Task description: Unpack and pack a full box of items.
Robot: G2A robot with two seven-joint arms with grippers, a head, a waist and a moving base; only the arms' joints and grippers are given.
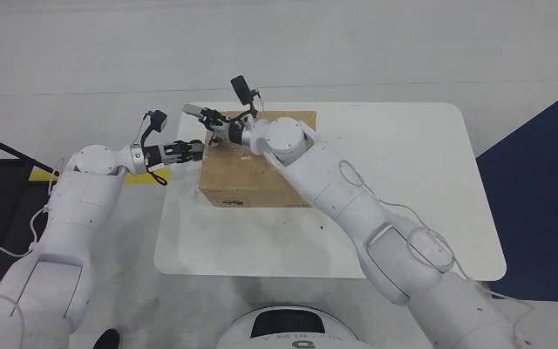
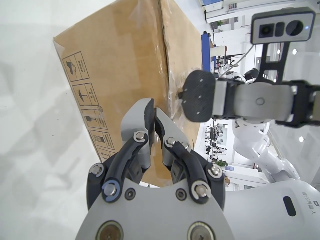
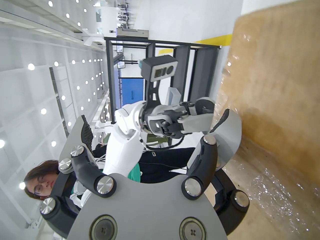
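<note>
The taped cardboard box (image 1: 253, 179) sits left on the table (image 1: 410, 174). The left pincer (image 2: 153, 116), nearly closed and empty-looking, meets its left seam end. The right pincer (image 3: 155, 126) gapes empty, just beside.

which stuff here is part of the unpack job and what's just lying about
Job: cardboard box, flaps closed; left hand, shut at the box's top edge; right hand, open by the same corner.
Lying about: white table; black rack off to the left.

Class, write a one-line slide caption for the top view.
Closed cardboard box on white table; left gripper shut at its side, right gripper open at its far corner.
</note>
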